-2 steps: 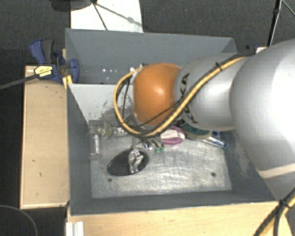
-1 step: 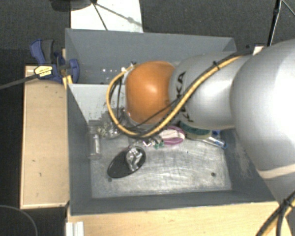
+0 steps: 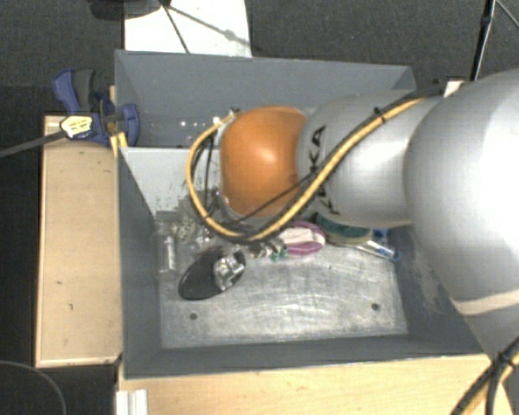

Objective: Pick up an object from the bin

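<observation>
Grey metal bin point(image 3: 268, 305) on dark ground point(image 3: 35, 24). The silver arm point(image 3: 372, 171) reaches in. A black flat oval thing point(image 3: 195, 282) lies lower left, long axis rising rightward, with the gripper point(image 3: 229, 268) at its upper end; whether it grips cannot be told.

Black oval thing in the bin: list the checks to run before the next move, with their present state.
1. Gripper above the black oval thing, at the left of the bin: ok.
2. Thing held: cannot tell; the contact at the finger tips is unclear.
3. Purple-and-white thing lies apart, to the right: ok.
4. Black thing clear of the left wall: ok.
5. Small metal bits apart from it: cannot tell.
</observation>
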Controlling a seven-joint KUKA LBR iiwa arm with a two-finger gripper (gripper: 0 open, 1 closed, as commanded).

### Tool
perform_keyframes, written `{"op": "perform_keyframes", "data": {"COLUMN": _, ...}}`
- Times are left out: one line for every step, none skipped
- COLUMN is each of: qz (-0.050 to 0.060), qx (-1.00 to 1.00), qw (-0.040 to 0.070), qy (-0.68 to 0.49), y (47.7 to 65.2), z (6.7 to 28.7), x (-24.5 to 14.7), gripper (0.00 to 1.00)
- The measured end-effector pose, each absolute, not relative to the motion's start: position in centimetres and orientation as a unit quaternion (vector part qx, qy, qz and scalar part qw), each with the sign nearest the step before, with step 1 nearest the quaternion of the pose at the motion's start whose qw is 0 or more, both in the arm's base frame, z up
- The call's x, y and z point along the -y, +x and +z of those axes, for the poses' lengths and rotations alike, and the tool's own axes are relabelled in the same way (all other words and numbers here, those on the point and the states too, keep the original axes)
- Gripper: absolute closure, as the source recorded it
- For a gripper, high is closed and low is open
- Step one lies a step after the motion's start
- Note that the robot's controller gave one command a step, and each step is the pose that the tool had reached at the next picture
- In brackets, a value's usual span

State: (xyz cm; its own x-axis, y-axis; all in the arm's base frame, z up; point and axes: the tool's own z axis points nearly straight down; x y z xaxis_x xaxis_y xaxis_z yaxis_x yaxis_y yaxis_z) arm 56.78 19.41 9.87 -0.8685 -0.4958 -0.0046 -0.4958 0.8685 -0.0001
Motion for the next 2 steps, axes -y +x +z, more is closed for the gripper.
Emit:
{"op": "perform_keyframes", "data": {"qz": 0.000, "qx": -0.927, "qw": 0.005, "qy": -0.374, "y": 57.4, "z": 17.0, "x": -20.4, "gripper": 1.00}}
{"op": "perform_keyframes", "data": {"qz": 0.000, "qx": -0.936, "qw": 0.005, "qy": -0.352, "y": 56.9, "z": 23.5, "x": -17.6, "gripper": 1.00}}
